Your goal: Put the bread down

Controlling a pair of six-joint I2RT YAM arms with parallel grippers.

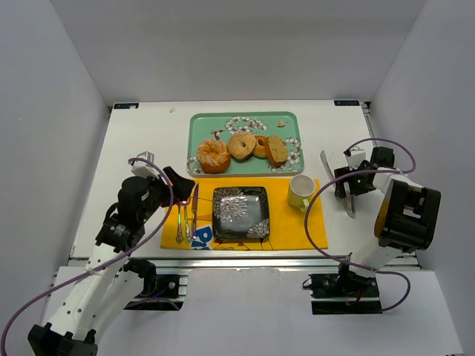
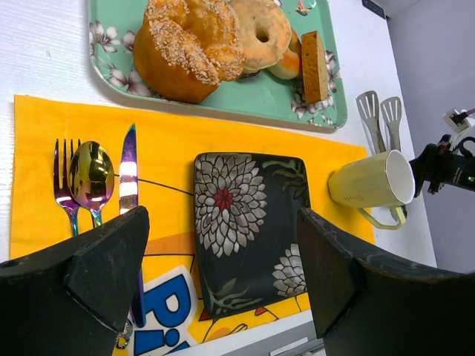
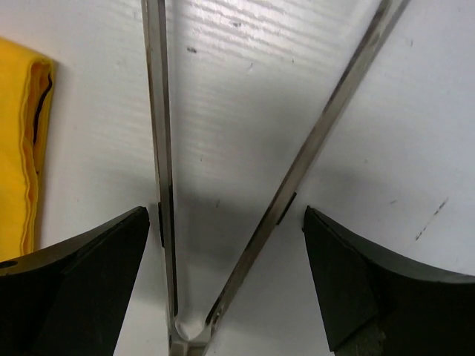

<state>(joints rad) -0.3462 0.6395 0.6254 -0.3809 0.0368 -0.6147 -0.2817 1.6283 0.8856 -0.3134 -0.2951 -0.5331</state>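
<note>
Both stood released: right claw (image 3: 231,248) straddled the tongs (image 3: 165,133) near the right edge of the desk (image 1: 148,137), seemingly due to clench them; left claw (image 2: 223,248) hovered over the placemat (image 2: 67,122).

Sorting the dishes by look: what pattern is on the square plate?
Black with white flowers, one red-centred; the plate shows best in the left wrist view.

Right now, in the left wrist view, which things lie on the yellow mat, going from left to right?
fork → spoon → knife → black flowered plate → pale mug
</note>
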